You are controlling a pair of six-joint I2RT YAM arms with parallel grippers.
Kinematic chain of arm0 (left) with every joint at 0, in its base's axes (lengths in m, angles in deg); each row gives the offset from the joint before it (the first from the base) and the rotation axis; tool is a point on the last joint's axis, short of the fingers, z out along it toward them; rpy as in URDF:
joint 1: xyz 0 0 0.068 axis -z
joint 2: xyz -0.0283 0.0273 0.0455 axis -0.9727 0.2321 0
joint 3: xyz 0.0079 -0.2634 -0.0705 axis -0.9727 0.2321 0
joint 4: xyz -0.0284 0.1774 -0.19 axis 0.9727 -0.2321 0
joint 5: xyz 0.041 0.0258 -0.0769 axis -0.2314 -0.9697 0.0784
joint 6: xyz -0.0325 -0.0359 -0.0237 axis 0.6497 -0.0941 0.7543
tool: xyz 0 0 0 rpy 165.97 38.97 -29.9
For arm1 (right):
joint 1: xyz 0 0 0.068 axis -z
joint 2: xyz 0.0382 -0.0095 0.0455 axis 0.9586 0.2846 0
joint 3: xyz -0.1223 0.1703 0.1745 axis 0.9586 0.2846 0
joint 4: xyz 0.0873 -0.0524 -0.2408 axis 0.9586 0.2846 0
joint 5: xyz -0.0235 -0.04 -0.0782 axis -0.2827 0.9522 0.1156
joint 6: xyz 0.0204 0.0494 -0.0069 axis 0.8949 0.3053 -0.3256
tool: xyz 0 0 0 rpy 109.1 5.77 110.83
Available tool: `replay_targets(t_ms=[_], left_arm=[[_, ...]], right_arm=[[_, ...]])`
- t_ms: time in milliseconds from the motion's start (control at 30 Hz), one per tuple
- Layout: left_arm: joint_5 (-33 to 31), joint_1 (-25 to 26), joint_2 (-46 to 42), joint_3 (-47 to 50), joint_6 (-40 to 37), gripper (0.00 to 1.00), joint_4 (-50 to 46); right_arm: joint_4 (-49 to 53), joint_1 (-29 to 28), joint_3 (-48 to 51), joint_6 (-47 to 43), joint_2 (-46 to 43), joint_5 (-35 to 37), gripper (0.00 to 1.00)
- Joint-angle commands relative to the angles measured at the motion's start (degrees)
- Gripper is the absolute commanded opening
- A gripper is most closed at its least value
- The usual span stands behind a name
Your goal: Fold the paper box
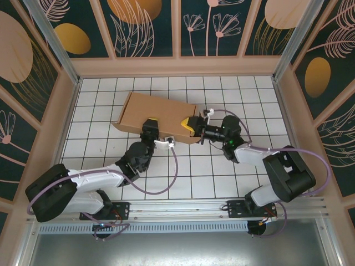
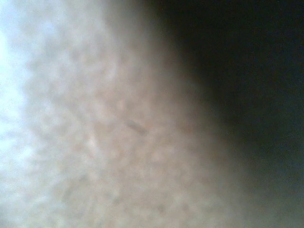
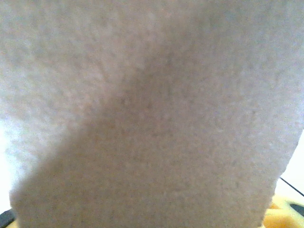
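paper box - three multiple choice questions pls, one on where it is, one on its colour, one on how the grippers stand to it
1. Where is the paper box?
A) lying on the white gridded table
B) held up in the air
C) hanging off the table's edge

2. Its colour?
A) white
B) blue
C) brown

3. The grippers?
A) both drawn back from the box
B) both at the box
C) one at the box, one drawn back

Answers: 1 B, it is held up above the grid squares; 2 C, it is plain brown cardboard; 3 B, the left gripper is at its near edge and the right gripper at its right end.
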Motion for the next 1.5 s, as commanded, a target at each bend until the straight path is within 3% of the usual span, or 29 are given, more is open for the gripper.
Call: replay_targets(t_ms=[0, 100, 200, 367, 433, 600, 800, 1033, 1200, 1467], left_arm=[[-3.5, 0.0, -2.8, 0.0, 0.6, 0.41, -3.3], [-4.8, 0.7, -5.8, -2.0, 4.6, 0.41, -15.8], [-4.1, 1.7, -9.0, -8.0, 15.2, 0.43, -38.5], [6.2, 3.1, -7.8, -23.8, 37.1, 0.44, -77.2], [10.6, 3.7, -4.3, -30.8, 45.3, 0.47, -89.9], [24.6, 3.7, 8.3, -51.3, 63.1, 0.47, -114.1], [31.2, 4.2, 13.6, -54.7, 65.7, 0.49, -117.3], [36.0, 4.2, 21.1, -59.4, 67.1, 0.52, -118.3], [36.5, 4.1, 24.5, -59.8, 65.9, 0.55, -116.7], [35.6, 3.7, 28.3, -57.0, 64.1, 0.57, -110.9]], right_arm=[[1.8, 0.4, 0.6, -0.1, -5.9, -5.5, 0.56], [15.9, 3.3, -0.8, -8.4, -10.9, -2.8, 0.65], [35.0, 7.9, -3.3, -20.0, -17.2, 3.8, 0.80], [61.2, 13.0, -12.4, -38.8, -22.6, 19.4, 0.85], [64.7, 13.2, -15.1, -43.0, -22.3, 22.6, 0.84], [64.0, 13.4, -18.7, -46.5, -16.2, 17.9, 0.75], [63.4, 13.4, -19.6, -49.6, -7.1, 17.6, 0.69], [57.0, 12.7, -15.5, -46.9, 3.8, 10.3, 0.65], [49.8, 10.0, -11.7, -43.7, 8.5, 5.2, 0.55], [47.4, 6.6, -9.5, -44.0, 11.0, 5.7, 0.53]])
